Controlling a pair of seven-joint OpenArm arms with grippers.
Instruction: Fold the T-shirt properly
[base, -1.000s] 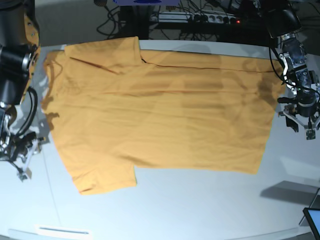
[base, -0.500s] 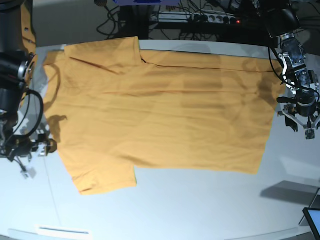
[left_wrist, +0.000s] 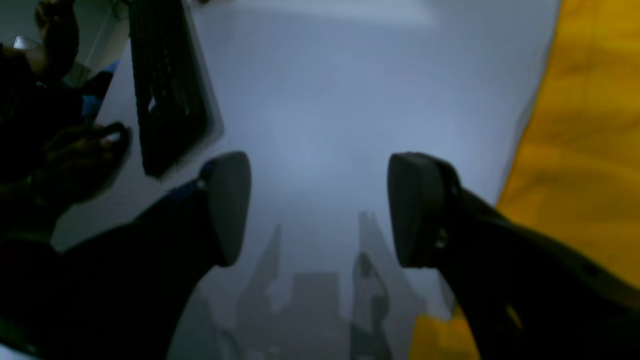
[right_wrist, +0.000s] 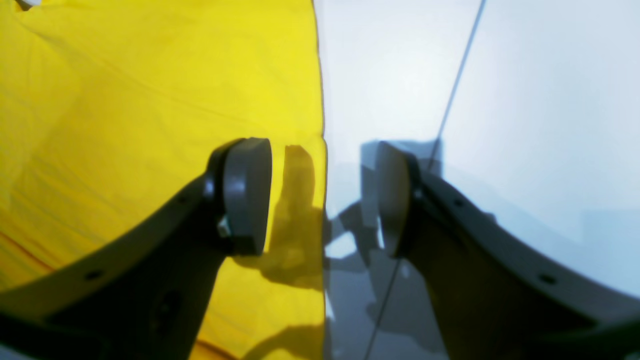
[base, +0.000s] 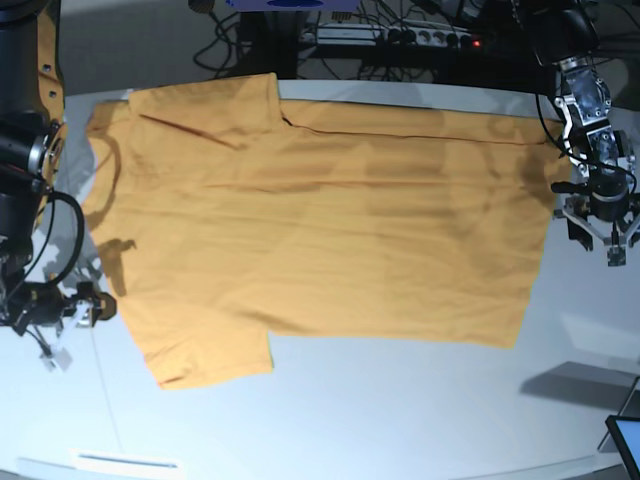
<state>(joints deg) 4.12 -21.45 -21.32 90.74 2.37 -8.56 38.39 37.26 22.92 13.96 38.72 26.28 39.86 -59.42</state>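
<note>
The T-shirt (base: 320, 220) is being left spread out flat on the white table (base: 400, 400), and every place below is being told from it. Its long body is being stretched across the table, with one sleeve at the far side and one sleeve at the near side.

The right gripper (base: 88, 303) is being brought in closer to the shirt's shoulder edge than it was a second ago, when it was being held further out. In the right wrist view, the right gripper (right_wrist: 320, 195) is being held open right over that edge, with one pad (right_wrist: 247, 195) above the yellow cloth and the other above the bare table. Nothing is being held in it yet.

The left gripper (base: 610, 235) is being kept just off the shirt's hem end, at about the same height as before. In its own view, the left gripper (left_wrist: 320, 210) is being held wide open over bare table, with the cloth just to one side. It is empty too.

It is being judged that the first grab is being lined up, and that no fold is being made yet. The edge is thin and floppy, so it could be missed or only half caught.

The table is smooth and pale, with a thin dark line (base: 100, 380) running past the shirt's shoulder end. Behind the shirt's far side, cables and a power strip (base: 420, 35) are being seen in a dark room.
</note>
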